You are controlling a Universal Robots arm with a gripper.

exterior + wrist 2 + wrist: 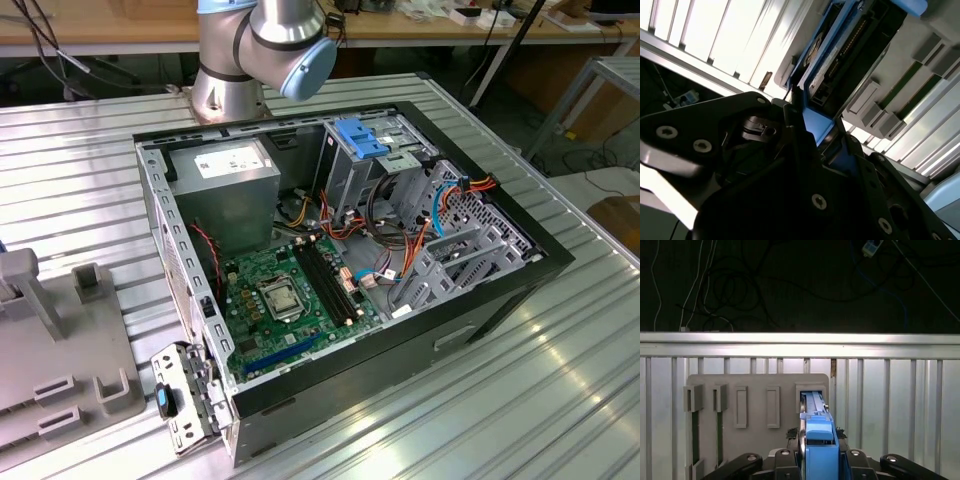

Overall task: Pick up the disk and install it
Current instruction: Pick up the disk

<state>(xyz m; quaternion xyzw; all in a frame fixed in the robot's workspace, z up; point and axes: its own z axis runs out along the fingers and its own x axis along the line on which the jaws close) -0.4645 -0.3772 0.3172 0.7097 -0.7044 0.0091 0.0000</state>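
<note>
Ribbed metal table bearing a grey slotted holder, disk held on edge at the holder's end slot, blue rail clasped between the gripper fingers, open computer case seen in the exterior view.

In the first wrist view, the flat dark grey metal disk with bright blue plastic rails runs past the picture's edge (far end hidden in a pale grey slotted holder). The exterior view crops the silver robot arm.
</note>
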